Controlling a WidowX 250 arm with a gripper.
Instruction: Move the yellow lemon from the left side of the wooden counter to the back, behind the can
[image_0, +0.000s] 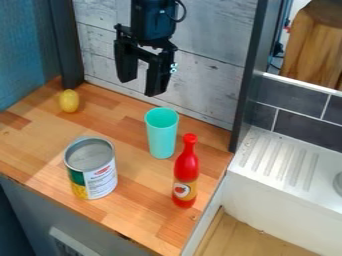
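Planks (207, 85) are backing your gripper (141, 75), its parted jaws hanging high enough to clear cup (161, 135), bottle (187, 167), can (100, 177) and far-left lemon (69, 101).

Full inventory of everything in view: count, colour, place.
Can: one, silver with multicoloured label, counter's front left
Small oval object: one, yellow, counter's back left
Cup: one, turquoise, upright, mid-counter
Bottle: one, red, upright, right of can
Counter: one, brown wood
Sink unit: one, white, right
Plank wall: one, grey, behind counter
Tiles: several, dark grey, above sink unit
Arm: one, black, top
Pincer: one, black, open and empty, above counter
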